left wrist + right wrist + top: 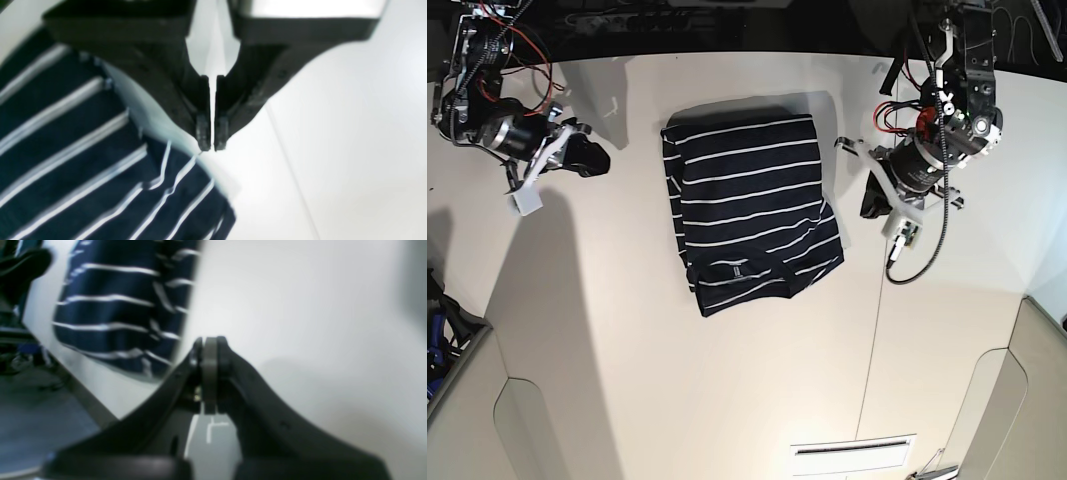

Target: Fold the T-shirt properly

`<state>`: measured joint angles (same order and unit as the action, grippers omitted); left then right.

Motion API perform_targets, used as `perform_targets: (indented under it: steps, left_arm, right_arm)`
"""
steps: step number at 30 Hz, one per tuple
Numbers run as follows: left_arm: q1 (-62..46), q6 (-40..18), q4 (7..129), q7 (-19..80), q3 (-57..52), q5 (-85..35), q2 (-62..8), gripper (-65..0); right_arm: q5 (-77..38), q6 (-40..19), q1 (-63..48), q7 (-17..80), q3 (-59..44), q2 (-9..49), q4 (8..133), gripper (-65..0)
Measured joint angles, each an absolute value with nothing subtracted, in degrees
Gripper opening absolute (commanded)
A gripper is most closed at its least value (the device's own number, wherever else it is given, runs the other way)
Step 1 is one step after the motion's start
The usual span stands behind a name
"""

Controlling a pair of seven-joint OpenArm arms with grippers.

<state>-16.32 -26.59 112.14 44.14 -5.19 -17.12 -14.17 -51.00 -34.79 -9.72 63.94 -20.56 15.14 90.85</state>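
The T-shirt [747, 205], dark navy with thin white stripes, lies folded into a compact rectangle at the middle of the white table, its neck label toward the front. It also shows in the left wrist view [83, 160] and the right wrist view [123, 310]. My left gripper [212, 146], on the base view's right [874, 205], is shut and empty, just beside the shirt's edge. My right gripper [209, 343], on the base view's left [592, 158], is shut and empty, well apart from the shirt.
The white table [727, 380] spreads around the shirt. A seam [867, 340] runs down its right part. The table's left edge [83, 396] drops to a grey floor. Cables and arm bases stand at the back corners.
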Motion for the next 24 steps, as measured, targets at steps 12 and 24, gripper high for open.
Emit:
perform_targets:
  steps: [12, 24]
  left_arm:
    - [-34.4, -28.8, 119.2, 48.8, -16.3, -23.0, -14.1, -62.5]
    - [-51.7, -28.8, 119.3, 52.0, -16.6, -23.0, -14.2, -62.5]
  right_arm:
    - [-59.3, -35.8, -20.4, 70.3, -24.3, 21.9, 95.8, -65.0]
    - [-66.1, -35.5, -35.1, 71.4, -24.0, 23.2, 100.0, -65.0]
